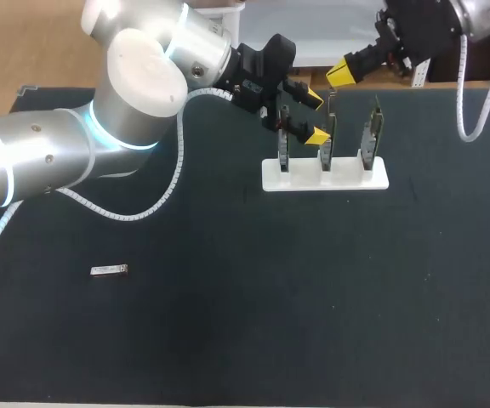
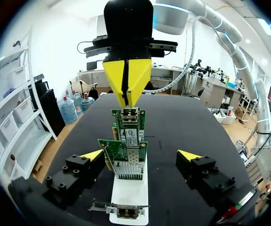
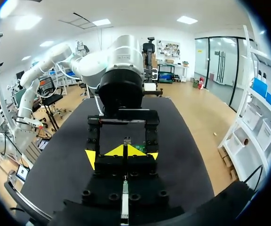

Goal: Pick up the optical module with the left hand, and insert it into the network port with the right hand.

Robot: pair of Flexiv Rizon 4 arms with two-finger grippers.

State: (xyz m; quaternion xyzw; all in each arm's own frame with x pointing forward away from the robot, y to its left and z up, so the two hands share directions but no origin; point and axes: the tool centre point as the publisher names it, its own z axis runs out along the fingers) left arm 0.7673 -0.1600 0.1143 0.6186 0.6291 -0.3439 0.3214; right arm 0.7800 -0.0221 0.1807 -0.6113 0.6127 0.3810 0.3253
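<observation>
The optical module [image 1: 109,270] stands up out of the middle card's port; another one, a small silver bar, lies flat on the dark table at the left, far from both grippers. Three green network cards stand upright in a white stand [image 1: 347,178]. My left gripper [image 1: 316,117] is open and straddles the row from its left end. In the left wrist view the middle card [image 2: 127,157] with its metal port cage stands between the left gripper's [image 2: 141,155] fingers without touching them. My right gripper [image 1: 340,74] hangs shut above the far cards, yellow tips pressed together [image 2: 126,92], nothing visible between them [image 3: 126,150].
The white stand [image 2: 128,193] sits at the table's back middle. The left arm's thick body and its white cable span the table's back left. The dark tabletop [image 1: 313,306] runs wide in front of the stand.
</observation>
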